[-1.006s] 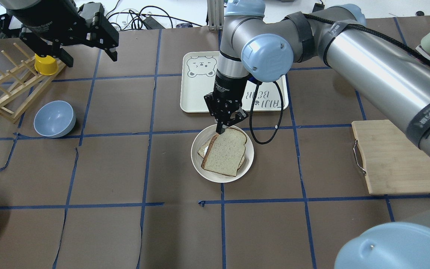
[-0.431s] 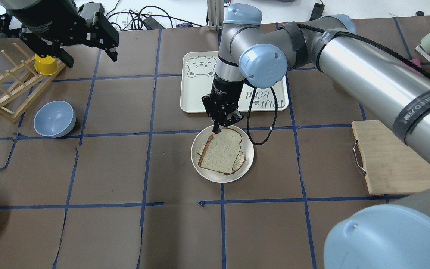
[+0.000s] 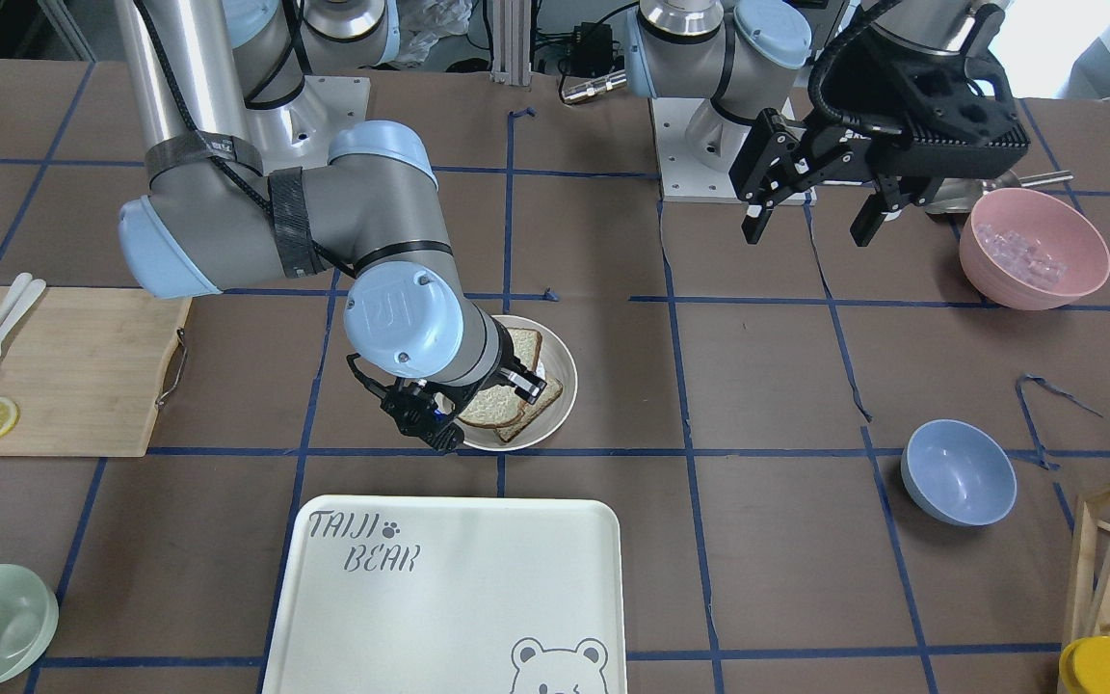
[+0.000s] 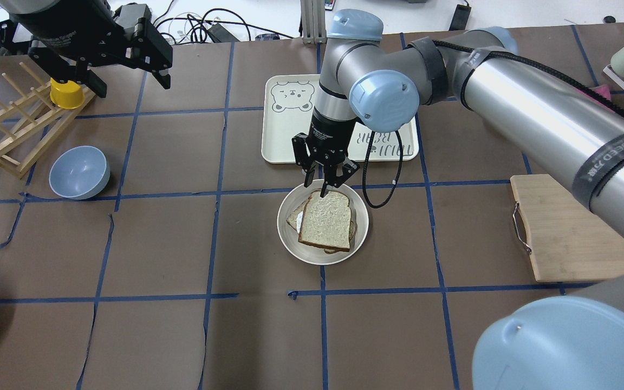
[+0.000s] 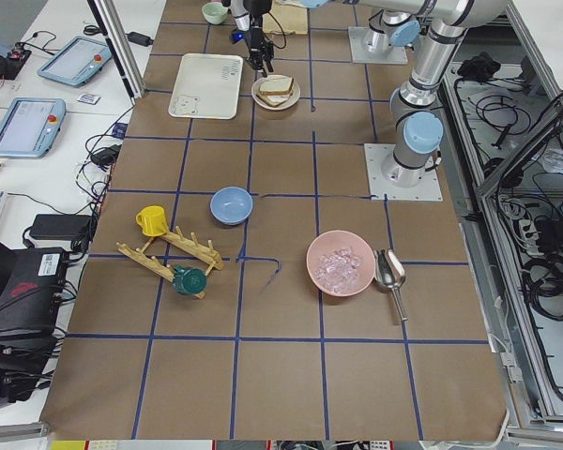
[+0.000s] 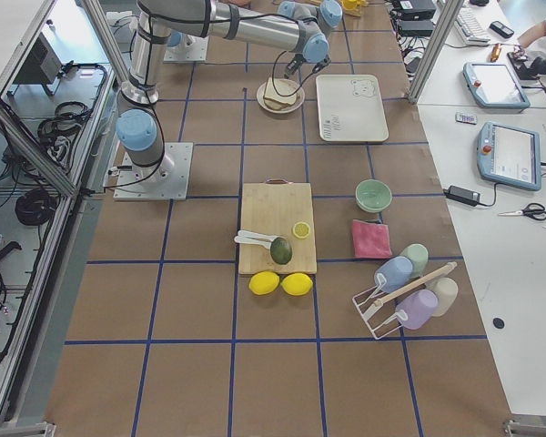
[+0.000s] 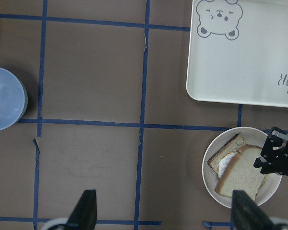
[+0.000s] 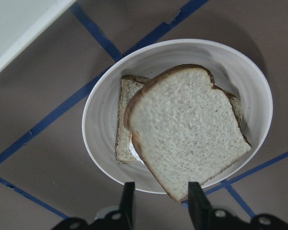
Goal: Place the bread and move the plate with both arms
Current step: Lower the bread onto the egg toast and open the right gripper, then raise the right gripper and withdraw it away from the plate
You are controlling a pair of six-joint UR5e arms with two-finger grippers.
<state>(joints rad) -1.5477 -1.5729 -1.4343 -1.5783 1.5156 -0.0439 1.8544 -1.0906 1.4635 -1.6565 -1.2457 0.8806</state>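
Observation:
The bread lies flat on the egg slice inside the round cream plate, at the table's middle. My right gripper hovers low over the plate's far rim, at the bread's top edge. Its jaws are open and hold nothing. In the right wrist view the bread fills the plate, with one corner lying between my spread fingers. My left gripper is open and empty, high over the table's far left. Its wrist view shows the plate at lower right.
The bear-print tray lies just beyond the plate. A blue bowl and a wooden rack with a yellow cup stand at the left. A cutting board is at the right. A pink bowl sits near the left arm's base.
The bread went from tilted in the right gripper to lying flat on the egg slice. The right gripper's jaws opened and let it go. The left arm has not moved.

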